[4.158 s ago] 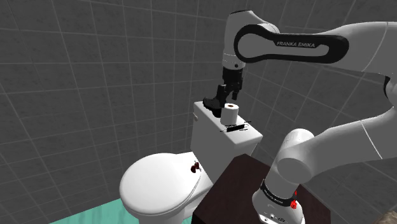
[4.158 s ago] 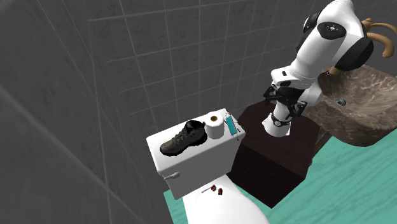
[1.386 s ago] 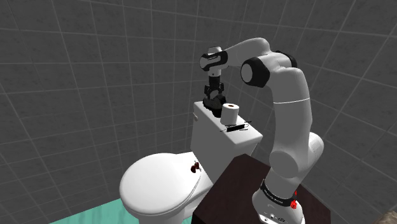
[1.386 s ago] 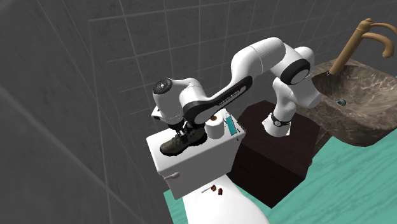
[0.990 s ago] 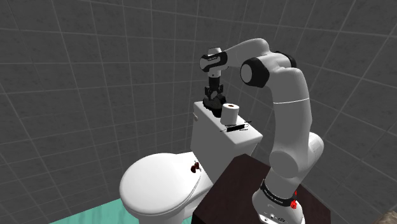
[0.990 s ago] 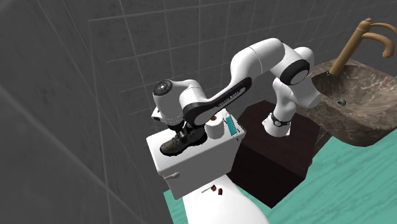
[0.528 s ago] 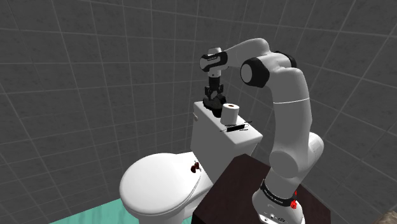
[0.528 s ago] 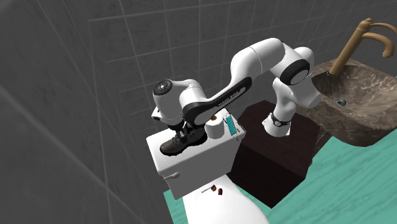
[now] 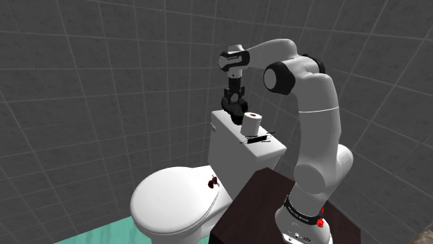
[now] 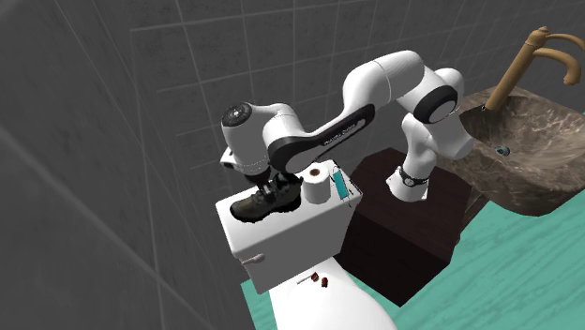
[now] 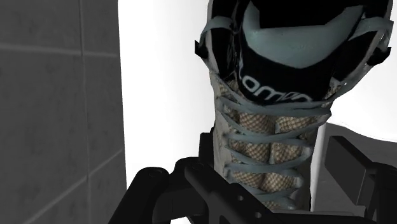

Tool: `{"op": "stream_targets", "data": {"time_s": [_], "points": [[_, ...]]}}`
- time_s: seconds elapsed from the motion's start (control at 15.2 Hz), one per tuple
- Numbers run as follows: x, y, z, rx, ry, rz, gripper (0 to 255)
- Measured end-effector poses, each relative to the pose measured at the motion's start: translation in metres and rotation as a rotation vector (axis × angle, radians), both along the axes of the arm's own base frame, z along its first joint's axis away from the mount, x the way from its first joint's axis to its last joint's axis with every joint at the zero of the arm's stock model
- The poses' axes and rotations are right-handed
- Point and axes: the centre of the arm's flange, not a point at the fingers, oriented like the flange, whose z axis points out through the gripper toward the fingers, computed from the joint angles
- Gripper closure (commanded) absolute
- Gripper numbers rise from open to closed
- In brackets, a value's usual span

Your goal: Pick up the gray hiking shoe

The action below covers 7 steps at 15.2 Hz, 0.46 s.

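The dark brown box-shaped stand (image 9: 253,208) stands just beside the white toilet tank (image 10: 281,251). From it the white arm with dark joints (image 9: 316,118) rises and bends over toward the tank. In front of the tank is the white toilet bowl with its lid closed (image 9: 170,204), and two small red things (image 9: 212,182) lie on this lid, near the tank.

On the flat top of the tank, at the end nearest the stand, lies a thin teal stick-like thing (image 10: 346,189). Just beside it, toward the middle of the tank, a white roll of toilet paper (image 10: 317,185) stands upright.

Over the other end of the tank is the gray-brown hiking shoe with pale laces (image 11: 267,121), its toe pointing away from the roll. The all-black gripper (image 10: 275,190) comes down on it from above. Its two fingers (image 11: 353,168) stand on each side of the laced upper part and are closed on it, only as far apart as the shoe is wide there. The sole seems just off the tank's top, but I cannot tell this surely.

Beyond the stand, on the side away from the tank, is a brown stone sink (image 10: 525,178) with a brass faucet (image 10: 530,52). The floor (image 10: 506,267) is teal. Behind the tank rises a wall of gray tiles (image 9: 104,83).
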Motion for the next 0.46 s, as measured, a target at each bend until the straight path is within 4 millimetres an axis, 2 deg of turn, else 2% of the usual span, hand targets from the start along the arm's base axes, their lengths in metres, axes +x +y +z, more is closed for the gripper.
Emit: {"op": "stream_targets", "data": {"time_s": [0.46], "points": [[-0.001, 0.001, 0.035, 0.0, 0.0, 0.0, 255]]}}
